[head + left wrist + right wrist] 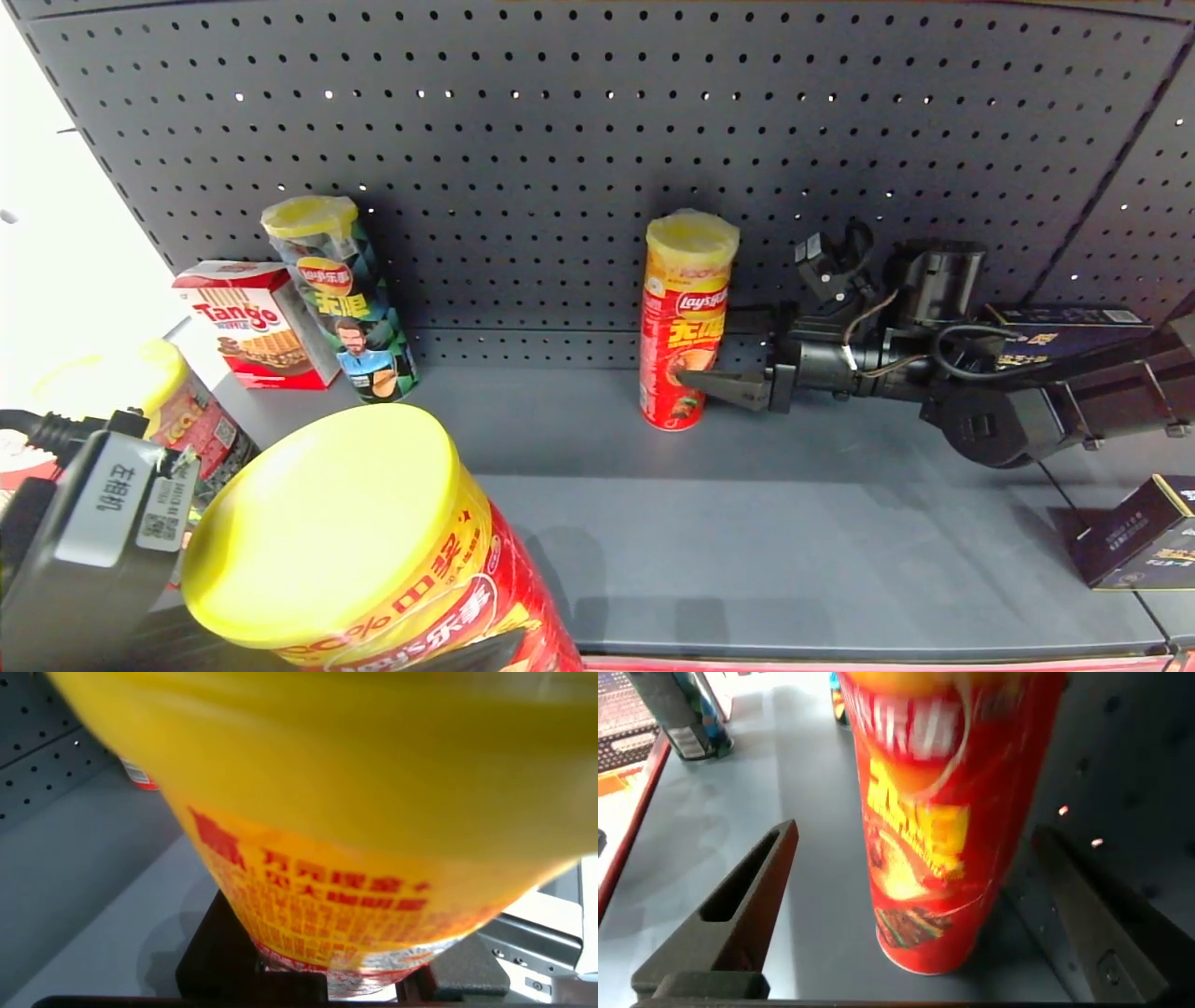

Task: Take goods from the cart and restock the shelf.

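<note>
A red chip can with a yellow lid (684,322) stands upright on the grey shelf (747,541), close to the pegboard back wall. My right gripper (724,353) is open, with one finger on each side of this can (938,849) and a gap left on both sides. The fingers (738,905) reach around its lower half. At the lower left, my left gripper (327,975) is shut on a second red can with a yellow lid (355,541), held up in front of the shelf edge. Its printed wall (318,887) looms close in the left wrist view.
A green chip can (341,294) and a red wafer box (252,322) stand at the back left of the shelf. Another yellow-lidded can (177,411) sits at the far left. Dark boxes (1134,532) lie at the right end. The shelf's front middle is bare.
</note>
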{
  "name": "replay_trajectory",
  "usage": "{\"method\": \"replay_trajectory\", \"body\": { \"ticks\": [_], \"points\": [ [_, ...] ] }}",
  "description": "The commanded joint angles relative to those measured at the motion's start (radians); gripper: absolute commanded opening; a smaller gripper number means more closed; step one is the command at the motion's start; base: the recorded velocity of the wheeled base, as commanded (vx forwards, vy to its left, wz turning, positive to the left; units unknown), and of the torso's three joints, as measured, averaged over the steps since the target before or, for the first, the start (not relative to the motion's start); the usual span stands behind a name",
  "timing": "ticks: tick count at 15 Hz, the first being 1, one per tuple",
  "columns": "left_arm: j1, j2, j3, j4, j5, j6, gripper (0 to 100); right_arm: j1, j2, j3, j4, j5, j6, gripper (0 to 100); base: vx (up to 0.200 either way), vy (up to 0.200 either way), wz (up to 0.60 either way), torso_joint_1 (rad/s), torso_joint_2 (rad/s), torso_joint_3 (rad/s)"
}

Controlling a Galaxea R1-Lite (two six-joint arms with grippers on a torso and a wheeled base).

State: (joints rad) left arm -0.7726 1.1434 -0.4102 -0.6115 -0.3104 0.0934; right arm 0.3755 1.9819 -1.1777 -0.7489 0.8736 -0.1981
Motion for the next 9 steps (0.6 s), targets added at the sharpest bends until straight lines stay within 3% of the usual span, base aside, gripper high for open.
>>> {"method": "replay_trajectory", "body": {
  "ticks": [1,9],
  "points": [
    [0.001,0.002,0.001,-0.001,0.001,0.0,0,0.005,0.028,-0.002,-0.001,0.002,0.0,100,0.0,0.0,0.0,0.0,0.0,0.0],
    [0.027,-0.002,-0.001,-0.002,0.002,-0.012,0,0.034,0.14,-0.117,-0.018,-0.005,0.002,100,0.0,0.0,0.0,0.0,0.0,0.0]
  ]
}}
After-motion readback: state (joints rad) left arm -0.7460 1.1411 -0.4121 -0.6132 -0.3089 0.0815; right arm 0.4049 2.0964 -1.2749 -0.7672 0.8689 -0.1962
